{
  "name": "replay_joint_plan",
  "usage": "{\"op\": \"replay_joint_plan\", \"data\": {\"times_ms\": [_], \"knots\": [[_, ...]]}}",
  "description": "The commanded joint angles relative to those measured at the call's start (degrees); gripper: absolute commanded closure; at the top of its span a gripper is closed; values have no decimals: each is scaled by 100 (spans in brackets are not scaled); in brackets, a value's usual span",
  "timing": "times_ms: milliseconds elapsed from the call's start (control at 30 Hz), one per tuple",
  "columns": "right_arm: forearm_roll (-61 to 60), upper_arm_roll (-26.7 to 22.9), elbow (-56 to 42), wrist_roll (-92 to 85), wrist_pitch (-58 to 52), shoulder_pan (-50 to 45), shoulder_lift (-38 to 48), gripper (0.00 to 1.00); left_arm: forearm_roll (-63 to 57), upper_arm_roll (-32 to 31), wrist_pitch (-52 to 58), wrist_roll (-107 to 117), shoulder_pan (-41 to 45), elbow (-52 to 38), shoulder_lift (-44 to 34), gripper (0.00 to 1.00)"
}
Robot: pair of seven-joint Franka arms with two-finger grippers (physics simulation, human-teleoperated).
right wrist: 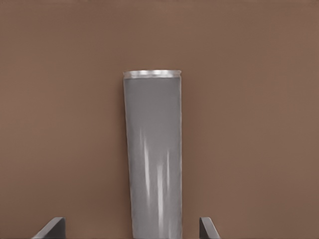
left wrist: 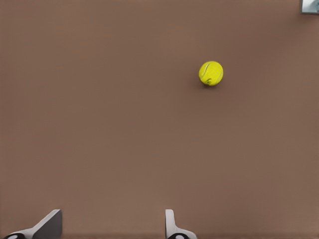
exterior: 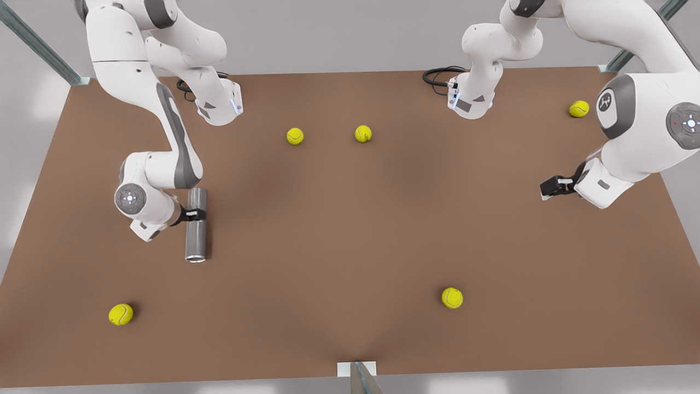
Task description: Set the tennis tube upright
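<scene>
The tennis tube (exterior: 196,238), dark grey with a silvery rim, lies on its side on the brown table (exterior: 339,230) at the front view's left. Its rimmed end points toward the near edge. My right gripper (exterior: 194,214) is over the tube's middle, open, with a finger on each side. In the right wrist view the tube (right wrist: 152,149) runs lengthwise between the fingers of that gripper (right wrist: 130,220), with a gap on both sides. My left gripper (exterior: 549,189) waits open above the table at the front view's right; the left wrist view shows its fingertips (left wrist: 172,221) spread with nothing between them.
Several yellow tennis balls lie scattered: two at the back middle (exterior: 295,135) (exterior: 363,133), one at the far right (exterior: 579,109), one near the front (exterior: 452,297) and one at the front left (exterior: 121,314). A tennis ball (left wrist: 211,73) lies ahead of the left gripper.
</scene>
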State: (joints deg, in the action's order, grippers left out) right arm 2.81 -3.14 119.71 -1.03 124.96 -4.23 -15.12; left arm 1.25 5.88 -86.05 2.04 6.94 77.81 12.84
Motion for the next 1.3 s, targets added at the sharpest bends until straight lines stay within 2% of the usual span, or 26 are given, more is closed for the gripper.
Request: {"op": "replay_joint_plan", "data": {"times_ms": [0, 133, 333, 433, 767, 1233, 1267], "knots": [[-17, -11, 35, 15, 1171, 36, -140, 0, 7, 1, 0, -11, 0, -3, 7, 0], [-61, -81, 140, 24, 1136, 115, -439, 0, 7, -8, 9, -11, 9, -3, 25, 0], [-105, -81, 448, 6, 944, 141, -422, 0, 7, -8, 9, -11, 9, 6, 87, 0], [-105, -81, 439, -38, 653, 159, -439, 0, 7, -8, 0, -11, 9, 6, 113, 0], [-114, -81, 343, -73, 662, 203, -958, 0, 16, -8, 0, 7, 9, 6, 139, 0], [-114, -81, 211, -20, 565, 133, -1265, 0, 25, -17, 0, 33, 9, -11, 201, 0], [-105, -81, 211, -20, 565, 124, -1257, 7, 25, -17, 0, 24, 9, -11, 201, 0]]}}
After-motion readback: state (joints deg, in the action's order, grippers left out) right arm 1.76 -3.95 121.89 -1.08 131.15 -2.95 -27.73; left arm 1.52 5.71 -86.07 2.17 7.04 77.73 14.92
